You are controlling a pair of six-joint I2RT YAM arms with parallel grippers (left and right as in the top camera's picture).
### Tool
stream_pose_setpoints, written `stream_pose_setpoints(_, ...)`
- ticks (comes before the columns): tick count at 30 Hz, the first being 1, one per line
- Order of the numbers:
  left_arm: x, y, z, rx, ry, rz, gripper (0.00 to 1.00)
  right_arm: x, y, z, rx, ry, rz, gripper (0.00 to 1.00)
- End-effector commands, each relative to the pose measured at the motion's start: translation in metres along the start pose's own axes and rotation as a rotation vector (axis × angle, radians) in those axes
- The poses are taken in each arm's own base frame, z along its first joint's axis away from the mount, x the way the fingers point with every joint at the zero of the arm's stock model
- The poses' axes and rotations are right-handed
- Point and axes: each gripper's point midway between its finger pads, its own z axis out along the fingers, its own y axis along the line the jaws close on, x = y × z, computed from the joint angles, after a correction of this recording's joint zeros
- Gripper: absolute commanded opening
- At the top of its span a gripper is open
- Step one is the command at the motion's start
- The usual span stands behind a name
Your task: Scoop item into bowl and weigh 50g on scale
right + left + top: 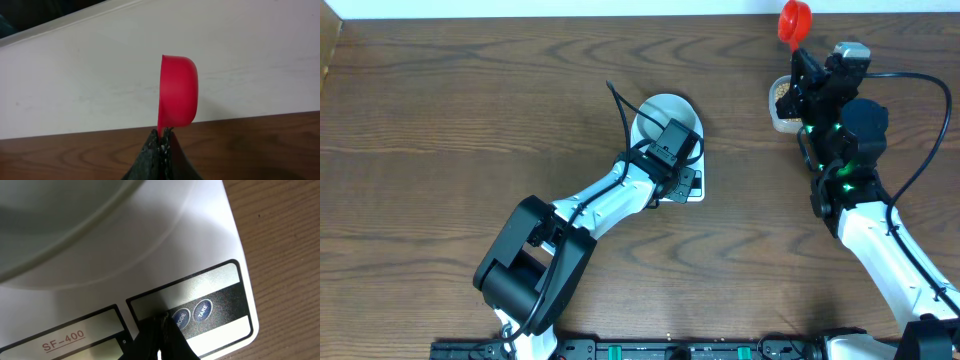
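The pale bowl [665, 112] sits on the white scale [696, 189] at the table's middle; the left wrist view shows its rim [60, 235] above the scale's panel [220, 265]. My left gripper [682, 178] is shut and empty, its tips [162, 317] at the panel just left of the MODE button [180, 318], with the TARE button [203, 310] beside it. My right gripper [804, 60] is shut on the handle of a red scoop [794, 20], held on its side in the right wrist view [177, 97]. The beans [782, 92] lie in a clear tub [777, 118], partly hidden by the right arm.
The table's back edge and a white wall [100, 75] lie just behind the scoop. My left arm [590, 205] stretches across the table from the front left, and my right arm [870, 220] from the front right.
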Motion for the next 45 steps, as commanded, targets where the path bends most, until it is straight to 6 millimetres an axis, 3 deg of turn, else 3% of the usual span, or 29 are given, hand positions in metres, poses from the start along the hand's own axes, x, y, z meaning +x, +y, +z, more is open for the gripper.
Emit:
stream_pose_setpoints(1, 0.029, 0.018, 0.019, -0.066, 0.082, -0.061, 0.07, -0.013, 0.005, 0.002, -0.024, -0.023, -0.017, 0.01)
stream_pose_setpoints(14, 0.02, 0.029, 0.02, -0.116, 0.044, -0.061, 0.07, -0.012, 0.005, 0.002, -0.025, -0.023, -0.017, 0.01)
stream_pose_setpoints(24, -0.004, 0.019, -0.003, -0.095, -0.015, -0.024, 0.07, -0.013, 0.006, 0.002, -0.025, -0.024, -0.017, 0.01)
stream_pose_setpoints(33, 0.0, -0.002, -0.003, -0.072, -0.013, 0.083, 0.07, -0.013, 0.005, 0.002, -0.025, -0.023, -0.017, 0.01)
stream_pose_setpoints(45, 0.001, 0.003, -0.001, -0.081, -0.008, 0.028, 0.07, -0.012, 0.005, 0.002, -0.024, -0.02, -0.017, 0.01)
